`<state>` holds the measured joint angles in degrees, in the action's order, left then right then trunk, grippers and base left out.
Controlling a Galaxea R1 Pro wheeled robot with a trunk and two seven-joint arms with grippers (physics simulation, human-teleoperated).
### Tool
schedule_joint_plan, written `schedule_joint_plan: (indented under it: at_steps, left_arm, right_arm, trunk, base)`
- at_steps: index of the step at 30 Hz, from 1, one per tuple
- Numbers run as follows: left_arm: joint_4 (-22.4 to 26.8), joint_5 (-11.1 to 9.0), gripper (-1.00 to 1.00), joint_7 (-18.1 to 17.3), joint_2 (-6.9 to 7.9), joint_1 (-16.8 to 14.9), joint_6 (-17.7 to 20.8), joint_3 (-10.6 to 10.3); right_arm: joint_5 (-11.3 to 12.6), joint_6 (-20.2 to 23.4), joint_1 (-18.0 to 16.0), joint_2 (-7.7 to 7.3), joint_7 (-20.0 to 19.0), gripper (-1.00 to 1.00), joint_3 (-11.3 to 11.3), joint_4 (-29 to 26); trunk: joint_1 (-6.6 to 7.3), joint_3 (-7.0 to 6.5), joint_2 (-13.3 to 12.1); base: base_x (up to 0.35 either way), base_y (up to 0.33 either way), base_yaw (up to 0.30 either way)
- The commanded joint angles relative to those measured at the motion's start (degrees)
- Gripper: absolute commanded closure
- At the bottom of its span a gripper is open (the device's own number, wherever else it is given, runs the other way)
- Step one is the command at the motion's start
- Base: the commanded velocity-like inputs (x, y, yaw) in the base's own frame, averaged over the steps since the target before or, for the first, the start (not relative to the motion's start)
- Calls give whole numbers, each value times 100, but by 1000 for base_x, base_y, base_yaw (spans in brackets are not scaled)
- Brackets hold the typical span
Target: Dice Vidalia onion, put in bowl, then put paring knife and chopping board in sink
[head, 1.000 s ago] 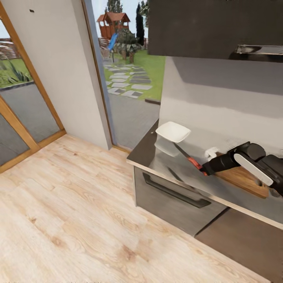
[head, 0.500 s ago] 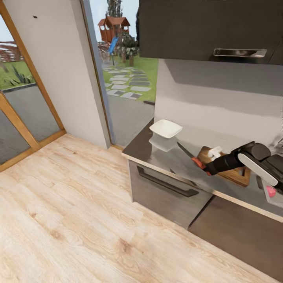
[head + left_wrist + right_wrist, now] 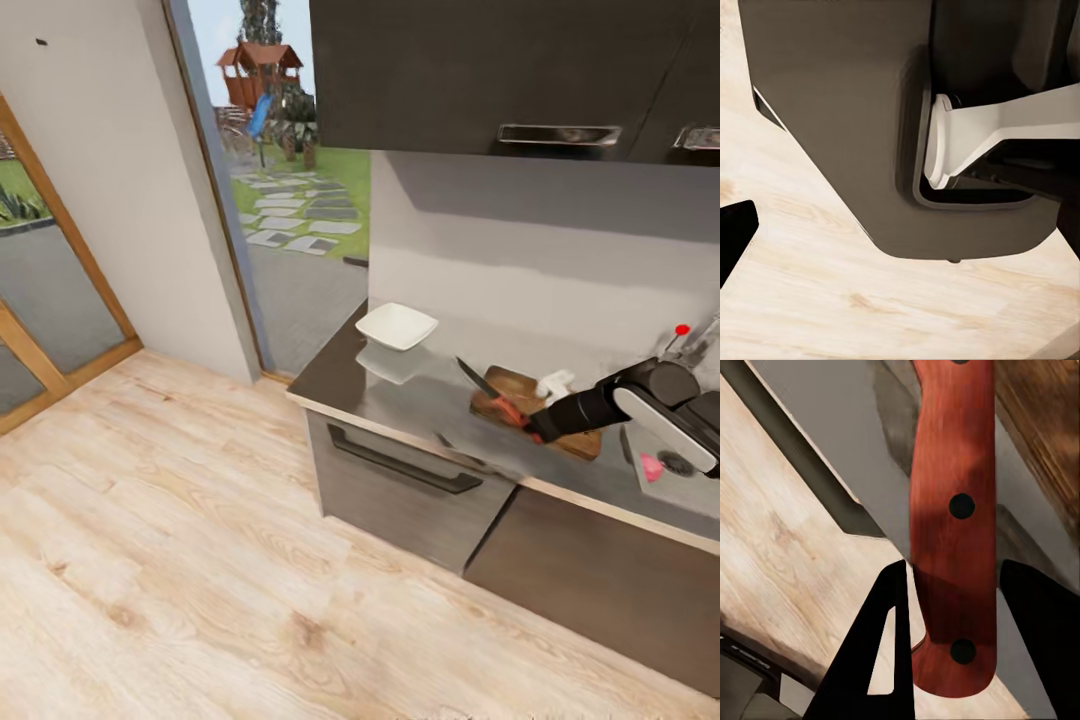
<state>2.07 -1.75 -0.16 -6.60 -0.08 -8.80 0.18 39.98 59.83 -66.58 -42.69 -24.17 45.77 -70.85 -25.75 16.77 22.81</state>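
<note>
The right gripper grips the paring knife over the chopping board near the worktop front edge, where a loose hold could drop it; the left jaws cannot be judged.

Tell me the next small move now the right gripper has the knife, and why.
Probably carry the red-handled paring knife, handle between the right gripper fingers, toward the steel sink: the reddish onion still lies there, the brown wooden chopping board bare.

The paring knife has a reddish-brown handle with dark rivets; the chopping board is brown grained wood, the bowl white, the surface glossy grey, and the floor pale wood.
</note>
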Motion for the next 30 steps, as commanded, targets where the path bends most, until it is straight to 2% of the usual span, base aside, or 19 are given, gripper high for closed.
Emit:
schedule_joint_plan:
  at_steps: [1, 4, 6, 11, 16, 27, 30]
  left_arm:
    - [0, -18, -100, -2, 0, -1, -17, 0]
    - [-1, -18, -100, -2, -2, -1, -17, 0]
    - [0, -18, -100, -2, -3, -1, -17, 0]
    - [-154, -154, -100, 16, -26, 165, 41, 0]
    - [8, -110, -100, 27, 32, 328, -46, -6]
    - [359, -106, -100, 33, 69, 685, -60, -9]
    - [455, -106, -100, 33, 70, 782, -60, -9]
  right_arm:
    - [-55, 6, -13, -2, -62, 100, -56, 2]
    - [-53, 17, -13, -2, -61, 100, -294, 2]
    - [-52, 17, -13, -2, -61, 100, -348, 1]
    - [-70, 17, 149, -143, -52, 100, -452, 163]
    - [-68, 17, 313, -70, -57, 100, -487, 232]
    - [-28, 17, 329, -40, -76, 100, -838, 214]
    - [-22, 17, 330, -39, -76, 100, -866, 213]
  trunk:
    - [-3, 10, 11]
    - [-3, 10, 11]
    - [-3, 10, 11]
    - [-3, 10, 11]
    - [-3, 10, 11]
    - [-3, -49, 11]
    - [-3, -75, 11]
  base:
    - [0, 0, -299]
    - [0, 0, -300]
    - [0, 0, -295]
    - [0, 0, 0]
    - [0, 0, 0]
    - [0, 0, 0]
    - [0, 0, 0]
